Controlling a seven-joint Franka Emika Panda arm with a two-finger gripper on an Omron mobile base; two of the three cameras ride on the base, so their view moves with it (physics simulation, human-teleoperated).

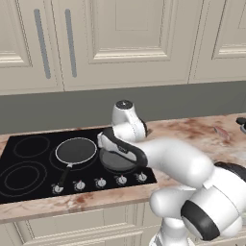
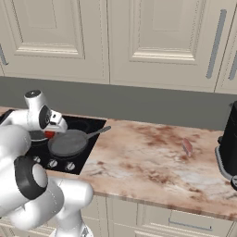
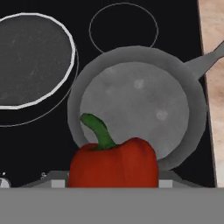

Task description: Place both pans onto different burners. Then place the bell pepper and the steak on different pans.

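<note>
My gripper (image 2: 49,134) is shut on the red bell pepper (image 3: 113,164), holding it just above the near rim of the deeper grey pan (image 3: 138,105). That pan (image 2: 68,142) sits on a burner at the right of the black cooktop (image 1: 29,163), its handle pointing toward the counter. The shallow dark pan (image 1: 76,150) with the pale rim rests on the burner to its left, with its black handle toward the knobs. The pink steak (image 2: 187,146) lies on the marble counter far to the right. My fingertips are on either side of the pepper.
A free small burner ring (image 3: 123,27) lies behind the grey pan, and two more rings (image 1: 21,177) are at the cooktop's left. Silver knobs (image 1: 100,182) line its front edge. A black appliance (image 2: 229,143) stands at the counter's right end.
</note>
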